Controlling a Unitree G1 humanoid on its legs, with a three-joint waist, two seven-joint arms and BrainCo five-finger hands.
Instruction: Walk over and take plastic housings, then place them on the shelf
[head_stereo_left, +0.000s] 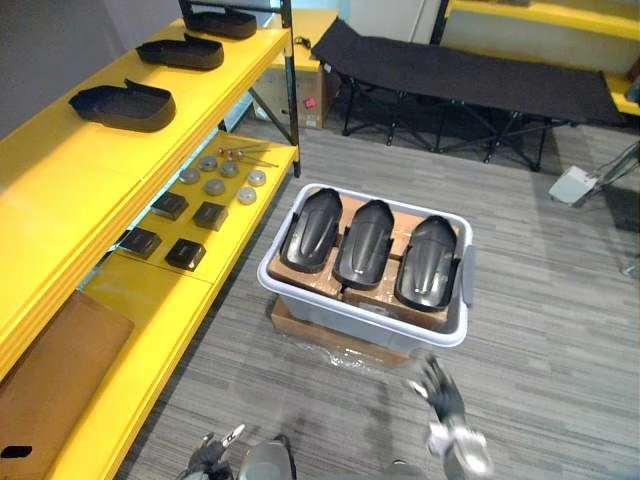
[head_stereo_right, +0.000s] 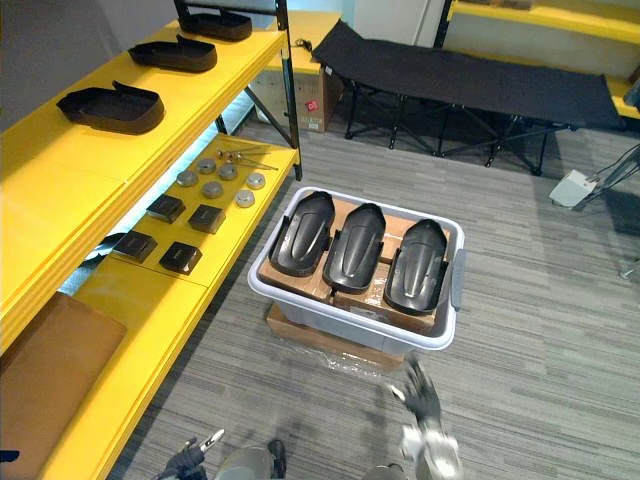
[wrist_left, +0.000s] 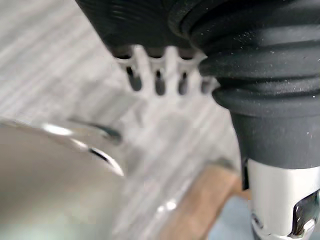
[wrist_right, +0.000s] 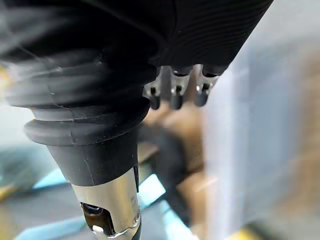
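Black plastic housings (head_stereo_left: 372, 243), three of them, are lying side by side in a grey bin (head_stereo_left: 360, 320) on a cardboard box, while three more housings (head_stereo_left: 122, 105) are already sitting on the yellow shelf (head_stereo_left: 60, 190) to the left. The right hand (head_stereo_left: 442, 395) is moving fast just short of the bin, fingers spread and holding nothing, and the left hand (head_stereo_left: 215, 447) is hanging low, relaxed and empty. The job is looking roughly half done, with the binful waiting to be lifted.
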